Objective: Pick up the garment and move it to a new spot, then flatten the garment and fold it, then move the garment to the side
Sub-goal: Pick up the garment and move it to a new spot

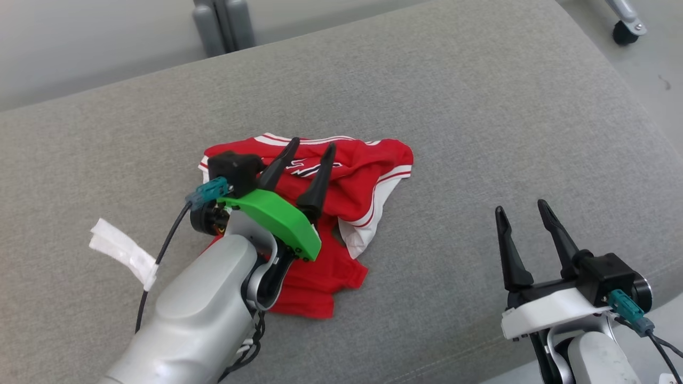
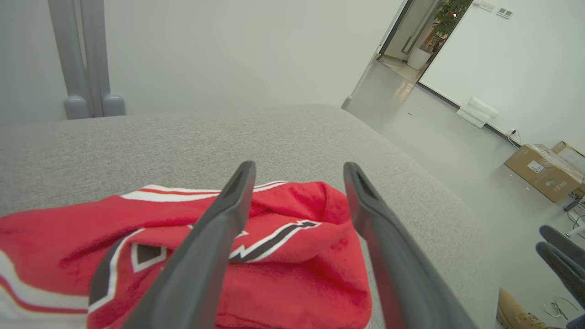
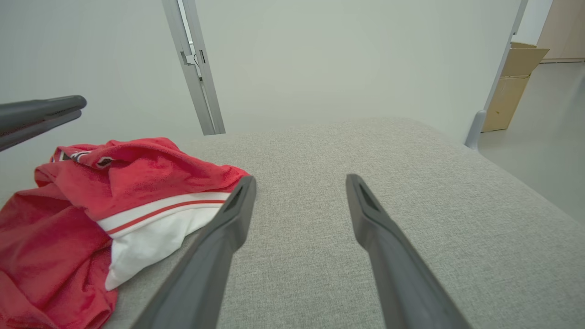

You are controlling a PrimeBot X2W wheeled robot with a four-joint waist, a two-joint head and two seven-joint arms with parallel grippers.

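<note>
The crumpled red jersey [image 1: 373, 160] lies bunched on the grey cushion [image 1: 453, 106] directly beneath the left gripper [image 1: 313, 143], whose jaws stand wide apart and empty, making it the nearer arm, while the right gripper [image 1: 520, 206], equally spread and empty, hovers well apart to the jersey's right.

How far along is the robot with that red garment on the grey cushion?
Early on. Done: nothing I can confirm; the red garment lies crumpled on the grey cushion, and whether that's its new spot I can't tell. In hand: nothing is gripped; the left claw hangs open over it, the right claw open over bare cushion. Left: flattening, folding, moving it aside.
</note>
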